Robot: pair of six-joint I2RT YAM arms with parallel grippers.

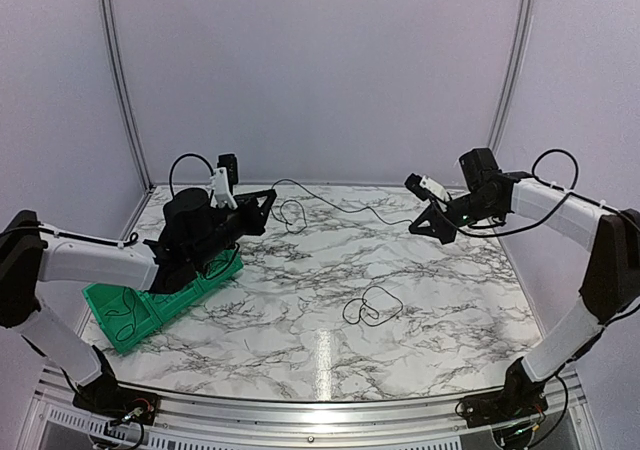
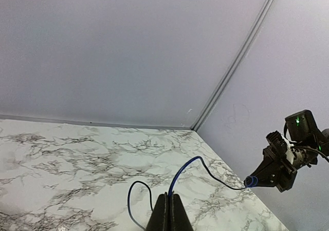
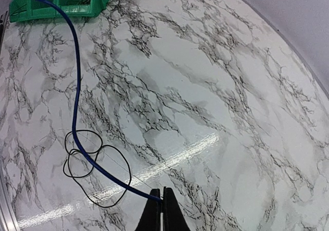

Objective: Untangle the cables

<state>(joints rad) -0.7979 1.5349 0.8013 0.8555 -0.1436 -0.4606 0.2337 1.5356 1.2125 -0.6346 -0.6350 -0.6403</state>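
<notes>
Left fingers (image 2: pixel 168 205) and right fingers (image 3: pixel 162 200) are each pressed together, pinching a thin blue flexible cable (image 3: pixel 77 102) strung between them above the white marble tabletop (image 1: pixel 450 350). Black wire loops (image 1: pixel 372 308) lie below the right fingers. Step judged: separation. Next: lay the blue cable down clear of the loops.

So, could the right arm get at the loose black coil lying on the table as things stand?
Likely yes, after letting go. Nothing stands between the right gripper and the black coil, but that gripper is shut on the blue cable strung to the left gripper.
</notes>
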